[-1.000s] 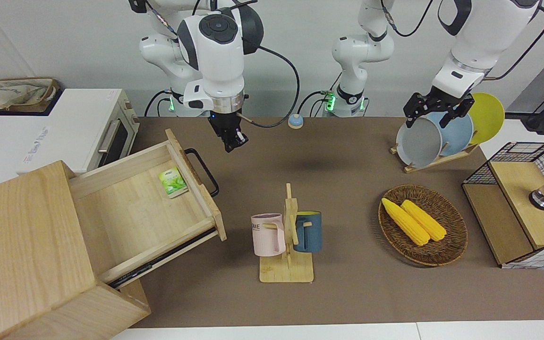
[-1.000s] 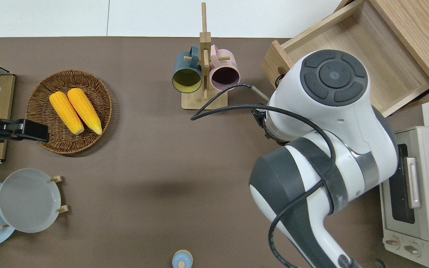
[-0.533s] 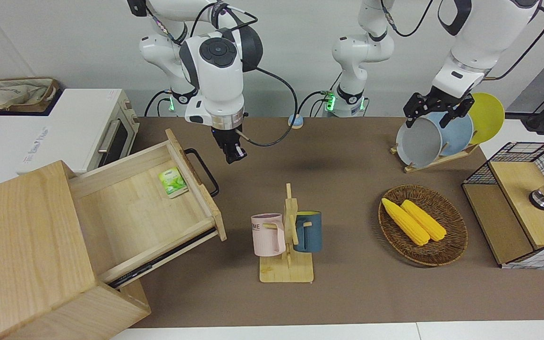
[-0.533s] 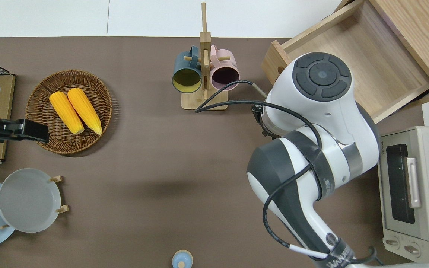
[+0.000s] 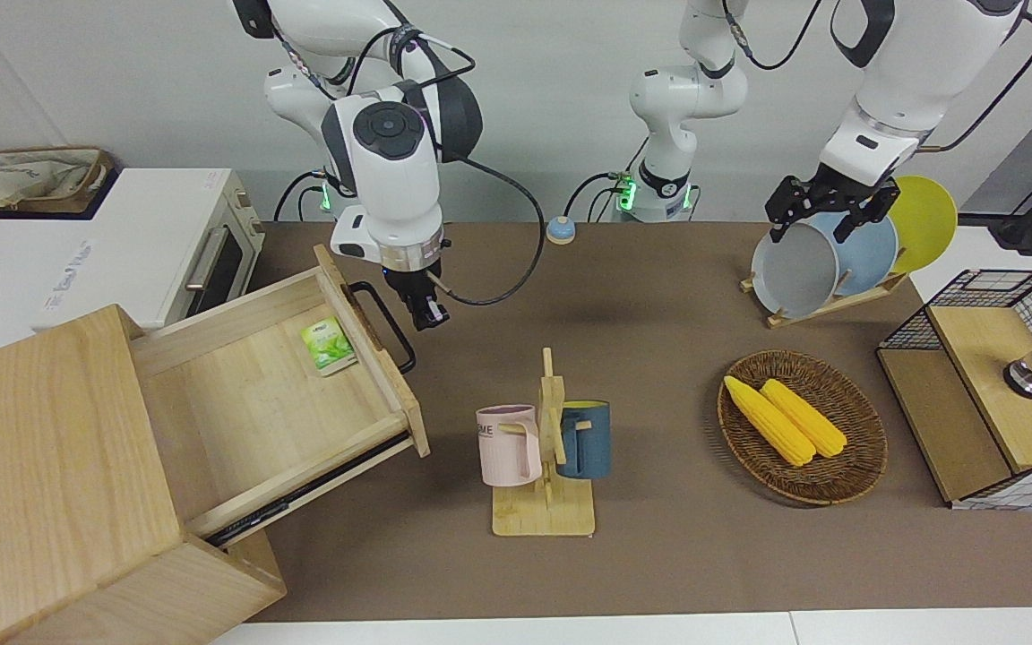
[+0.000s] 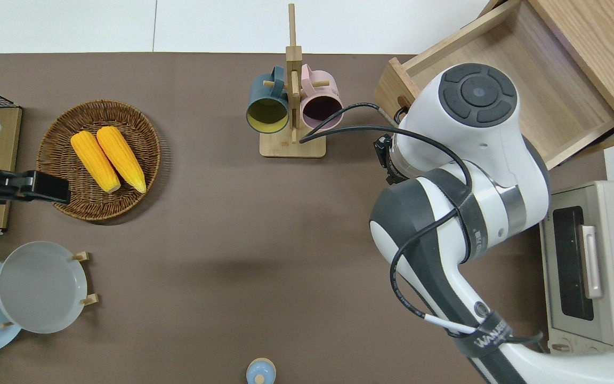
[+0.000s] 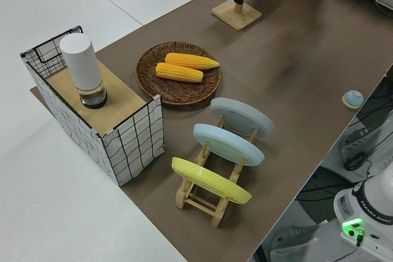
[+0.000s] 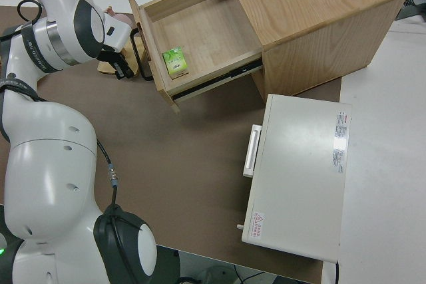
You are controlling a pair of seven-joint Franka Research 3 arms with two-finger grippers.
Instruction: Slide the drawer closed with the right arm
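Right pincer (image 5: 427, 315) hanging just beside black bar handle (image 5: 383, 324) of drawer (image 5: 283, 394), fingers pressed together, apart from the bar. Drawer pulled well out of pale wooden box (image 5: 50, 475) at right arm's end of table (image 5: 659, 555), green packet (image 5: 328, 345) lying inside. Left arm parked, pincer spread.

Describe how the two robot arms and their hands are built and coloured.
Both arms are glossy white with dark grey joints. The right arm has a round grey button cap, a silver wrist ring, looping black cables and a slim black hand. The left arm carries a black cable and a broader black hand. Green lights glow at both bases.
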